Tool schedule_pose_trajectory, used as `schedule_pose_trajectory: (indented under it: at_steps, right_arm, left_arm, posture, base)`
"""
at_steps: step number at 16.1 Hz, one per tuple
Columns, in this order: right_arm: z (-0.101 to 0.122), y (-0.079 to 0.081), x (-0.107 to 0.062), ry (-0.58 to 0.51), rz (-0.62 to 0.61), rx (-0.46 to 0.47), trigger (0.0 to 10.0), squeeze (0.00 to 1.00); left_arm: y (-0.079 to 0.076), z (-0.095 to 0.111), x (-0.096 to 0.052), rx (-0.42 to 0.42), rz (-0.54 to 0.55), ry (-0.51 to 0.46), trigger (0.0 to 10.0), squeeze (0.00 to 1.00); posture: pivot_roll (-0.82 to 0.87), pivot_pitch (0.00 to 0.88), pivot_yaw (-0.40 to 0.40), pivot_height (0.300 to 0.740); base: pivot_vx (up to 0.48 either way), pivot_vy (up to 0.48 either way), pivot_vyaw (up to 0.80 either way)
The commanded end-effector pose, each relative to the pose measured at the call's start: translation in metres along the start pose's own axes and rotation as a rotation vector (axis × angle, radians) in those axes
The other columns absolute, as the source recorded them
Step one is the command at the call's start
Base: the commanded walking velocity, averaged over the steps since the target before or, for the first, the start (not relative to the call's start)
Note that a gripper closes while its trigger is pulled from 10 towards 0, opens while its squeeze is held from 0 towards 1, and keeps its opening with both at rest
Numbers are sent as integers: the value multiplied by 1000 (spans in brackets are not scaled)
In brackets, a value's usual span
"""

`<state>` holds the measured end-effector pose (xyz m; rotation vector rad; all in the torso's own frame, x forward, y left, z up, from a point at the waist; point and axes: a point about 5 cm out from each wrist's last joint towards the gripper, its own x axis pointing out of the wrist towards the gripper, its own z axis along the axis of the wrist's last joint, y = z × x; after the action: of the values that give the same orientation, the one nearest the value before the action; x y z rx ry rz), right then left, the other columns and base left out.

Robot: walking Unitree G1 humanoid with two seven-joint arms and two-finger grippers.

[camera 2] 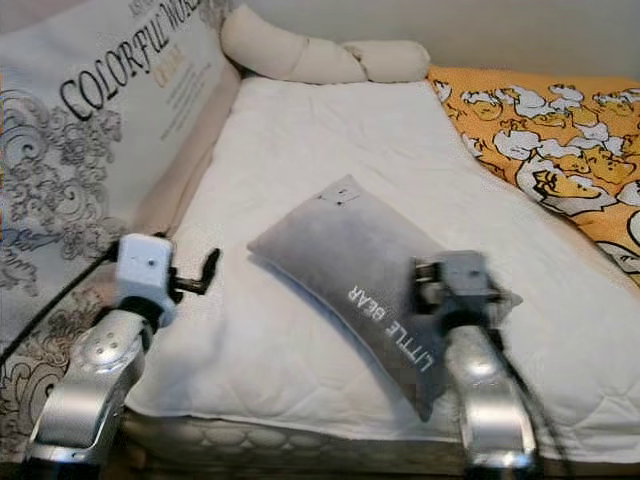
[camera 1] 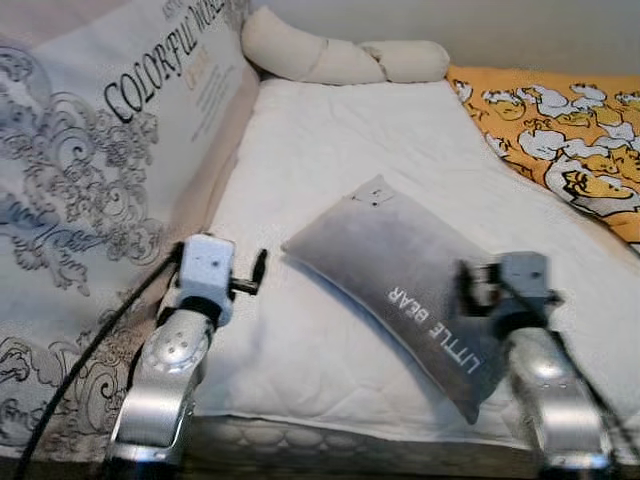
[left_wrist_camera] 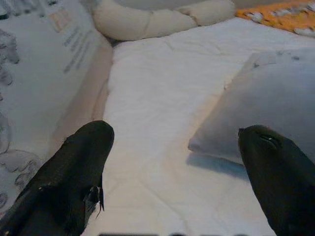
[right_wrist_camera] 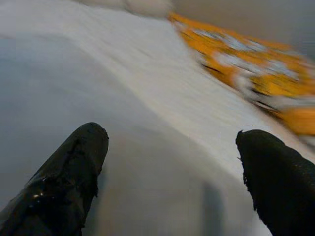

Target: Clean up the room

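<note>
Right gripper [right_wrist_camera: 172,147] sits low over the near end of the grey pillow [camera 1: 400,275], fingers spread wide apart, nothing held between them; right wrist view is blurred, shows grey pillow fabric under and ahead of the fingertips [right_wrist_camera: 83,147]. Left gripper [left_wrist_camera: 177,152] also spread wide, holding nothing, hovering above the white mattress pad [camera 1: 330,170] just beside the pillow's left edge, near the bed's left side. Pillow is grey with white "LITTLE BEAR" lettering, lying flat and diagonal on the mattress pad, one corner pointing toward the head of the bed, lettered end near the front edge by the right arm. Fabric bumper panel [camera 1: 90,170] printed with grey scrollwork and "COLORFUL WORLD" text stands along the left side of the bed. Cream knotted bolster [camera 1: 330,55] lies across the far end. Orange blanket with white cartoon ducks [camera 1: 560,130] lies bunched along the right side, apart from the pillow. Black cable [camera 1: 95,350] runs along the left arm.
</note>
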<state>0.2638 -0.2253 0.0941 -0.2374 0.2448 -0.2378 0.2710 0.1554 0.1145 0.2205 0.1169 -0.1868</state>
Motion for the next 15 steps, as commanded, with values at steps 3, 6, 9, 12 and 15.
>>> schedule_pose_trajectory:
  at_steps: [3,6,9,12,15]
  right_arm:
    - [-11,-57,7,87,-255,-90,10000,0]
    - [-29,-98,-2,206,-446,-250,10000,0]
    - [-58,-37,-8,362,20,-180,10000,0]
    - [-41,7,-9,279,255,-96,10000,0]
    - [6,67,-27,160,642,-11,10000,0]
  left_arm:
    - [0,-1,2,36,-35,14,10000,0]
    - [2,-3,1,37,-38,24,10000,0]
    - [-5,-6,1,48,-91,40,10000,0]
    - [-7,-5,2,53,-101,42,10000,0]
    - [-1,-2,5,63,-90,37,10000,0]
  posture:
    - [47,0,-8,740]
    - [41,0,-5,740]
    - [34,0,1,740]
    - [34,0,5,740]
    - [50,0,3,740]
  base:
    - [0,0,0]
    - [0,0,0]
    - [0,0,0]
    - [0,0,0]
    - [0,0,0]
